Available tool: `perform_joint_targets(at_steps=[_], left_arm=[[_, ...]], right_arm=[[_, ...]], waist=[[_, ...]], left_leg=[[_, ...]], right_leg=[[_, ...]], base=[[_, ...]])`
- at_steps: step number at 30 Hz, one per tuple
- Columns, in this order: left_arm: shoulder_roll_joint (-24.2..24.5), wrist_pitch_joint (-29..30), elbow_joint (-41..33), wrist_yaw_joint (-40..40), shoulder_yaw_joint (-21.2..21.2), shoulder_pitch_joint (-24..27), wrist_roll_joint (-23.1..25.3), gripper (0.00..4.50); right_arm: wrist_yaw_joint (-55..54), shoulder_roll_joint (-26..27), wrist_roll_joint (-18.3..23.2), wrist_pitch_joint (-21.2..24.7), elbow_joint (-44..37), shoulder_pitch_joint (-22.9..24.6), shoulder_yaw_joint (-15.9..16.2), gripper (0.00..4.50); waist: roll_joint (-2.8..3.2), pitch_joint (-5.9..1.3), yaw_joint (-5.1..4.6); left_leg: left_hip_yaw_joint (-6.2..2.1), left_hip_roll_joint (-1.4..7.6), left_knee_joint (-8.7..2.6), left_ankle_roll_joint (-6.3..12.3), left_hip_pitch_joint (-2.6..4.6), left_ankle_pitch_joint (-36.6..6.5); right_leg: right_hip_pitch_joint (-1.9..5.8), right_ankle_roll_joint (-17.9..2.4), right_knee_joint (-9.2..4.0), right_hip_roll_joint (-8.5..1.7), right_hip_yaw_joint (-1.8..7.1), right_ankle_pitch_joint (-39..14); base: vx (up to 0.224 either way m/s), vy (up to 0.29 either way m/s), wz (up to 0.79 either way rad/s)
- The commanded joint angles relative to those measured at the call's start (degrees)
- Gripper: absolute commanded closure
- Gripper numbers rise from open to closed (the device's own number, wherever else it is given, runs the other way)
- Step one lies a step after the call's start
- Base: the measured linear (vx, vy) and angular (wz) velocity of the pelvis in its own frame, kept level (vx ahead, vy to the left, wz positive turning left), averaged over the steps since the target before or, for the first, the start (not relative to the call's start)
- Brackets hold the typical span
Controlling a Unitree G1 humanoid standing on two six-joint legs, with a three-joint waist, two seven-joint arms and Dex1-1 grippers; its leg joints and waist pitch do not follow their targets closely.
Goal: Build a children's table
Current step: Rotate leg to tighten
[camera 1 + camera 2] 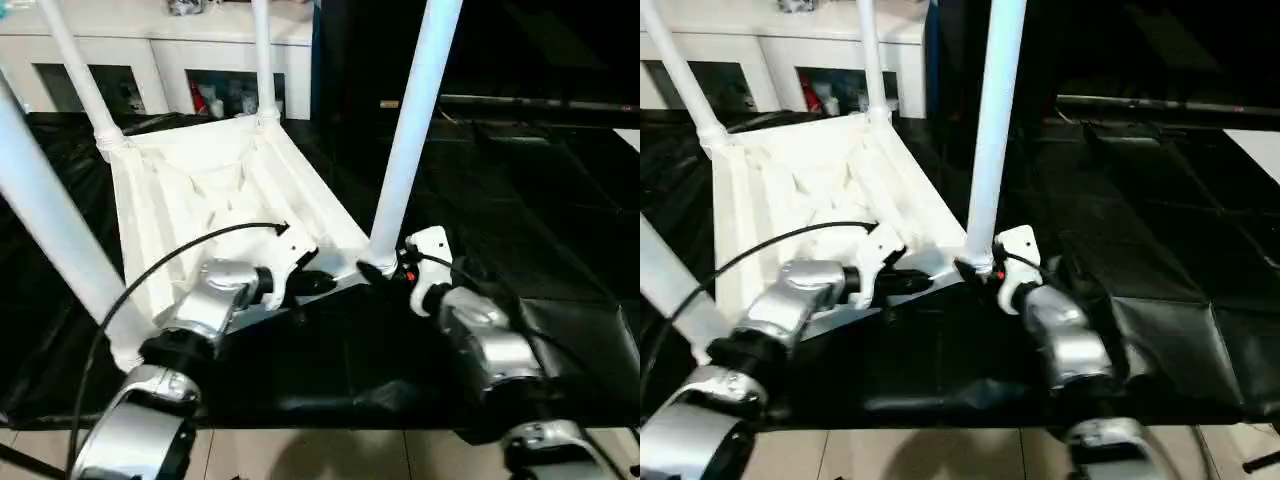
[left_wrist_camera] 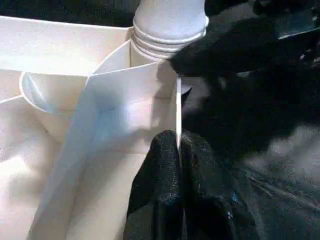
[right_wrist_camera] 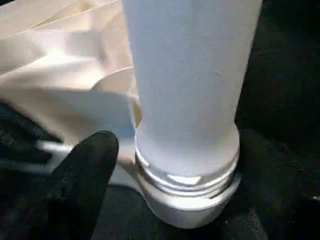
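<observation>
The children's table lies upside down on the black-draped work table. Its white ribbed underside (image 1: 210, 190) faces up, and legs stand in the corner sockets: the near-right leg (image 1: 410, 140), the near-left leg (image 1: 50, 220), and two far legs (image 1: 85, 80) (image 1: 263, 60). My left gripper (image 1: 318, 283) is shut on the top's thin near rim (image 2: 178, 110), right beside the near-right socket. My right gripper (image 1: 385, 272) stands open around the threaded base of the near-right leg (image 3: 185, 150). One black finger (image 3: 87, 170) is a little apart from the leg.
Black cloth (image 1: 520, 200) spreads to the right and behind the top. The work table's front edge runs just below my forearms, with floor tiles (image 1: 320, 455) beyond it. A white cabinet (image 1: 160, 50) stands at the back. A black cable (image 1: 180, 250) arcs over my left forearm.
</observation>
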Motion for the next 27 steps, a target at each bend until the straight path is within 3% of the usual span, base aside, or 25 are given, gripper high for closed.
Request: perform_joint_targets(at_steps=[1,2,7,11,12,15,20,27], left_arm=[[-1.2,-2.5,0.0,-4.5,-0.7,1.7,-4.0,4.50],[0.8,-2.5,-1.1,-7.4,-0.4,2.2,-4.8,4.50],[5.0,-0.1,-4.9,-14.9,-0.4,3.6,-6.8,4.50],[6.8,1.4,-6.4,-18.3,-1.0,4.4,-7.4,4.50],[6.9,1.3,-6.3,-18.2,-1.0,4.5,-7.2,4.50],[6.8,0.1,-5.1,-16.8,-0.9,4.4,-6.6,4.50],[7.0,0.5,-5.8,-16.8,-0.9,4.7,-6.9,4.50],[6.5,0.2,-5.4,-15.0,-0.7,4.7,-6.4,4.50]], right_arm=[[6.9,-0.1,1.1,0.8,-2.2,0.5,4.3,0.62],[10.8,-3.1,1.3,0.8,-3.1,0.5,4.4,0.62],[16.6,-7.5,1.9,1.1,-3.5,-0.4,4.0,0.62],[20.5,-9.1,1.9,1.7,-4.0,-0.4,5.2,0.62],[21.0,-9.3,1.6,1.7,-4.0,-0.4,5.7,0.62],[21.9,-8.9,2.1,2.1,-4.0,-0.2,6.3,0.89],[22.7,-8.5,2.7,2.2,-3.9,-0.2,6.1,1.34],[19.4,-7.3,2.8,1.9,-2.8,-0.1,4.7,1.50]], waist=[[-1.28,-2.50,0.18],[-1.35,-2.45,0.22],[-1.00,-2.43,0.64],[-1.06,-2.68,0.75],[-1.34,-2.78,0.82],[-1.47,-2.72,0.99],[-1.46,-2.62,0.95],[-1.47,-2.73,0.91]], left_leg=[[-1.05,2.36,-3.14,4.48,0.32,-11.3],[-0.96,2.30,-3.07,4.94,0.26,-11.1],[-0.95,2.75,-3.15,4.33,0.40,-11.2],[-0.75,2.73,-2.86,4.63,0.41,-8.9],[-0.67,2.68,-2.64,5.28,0.31,-7.6],[-0.58,2.51,-2.43,6.16,0.06,-7.0],[-0.68,2.58,-2.55,5.20,0.14,-8.7],[-0.67,2.49,-2.39,5.44,0.09,-7.5]], right_leg=[[1.90,-11.4,-4.59,-3.16,2.15,-8.6],[1.94,-11.7,-4.57,-3.17,2.14,-8.7],[1.78,-12.5,-4.30,-3.09,2.01,-9.7],[1.83,-14.5,-3.52,-2.81,1.96,-3.9],[1.91,-14.9,-3.27,-2.84,1.96,-1.6],[1.88,-15.2,-3.16,-2.90,1.91,-0.6],[1.77,-14.4,-3.43,-2.98,1.95,-4.3],[1.83,-14.6,-3.19,-2.97,1.97,-2.5]], base=[[0.000,0.000,0.00],[0.000,0.000,0.00],[0.000,0.000,0.00],[0.000,0.000,0.00],[0.000,0.000,0.00],[0.000,0.000,0.00],[0.000,0.000,0.00],[0.000,0.000,0.00]])
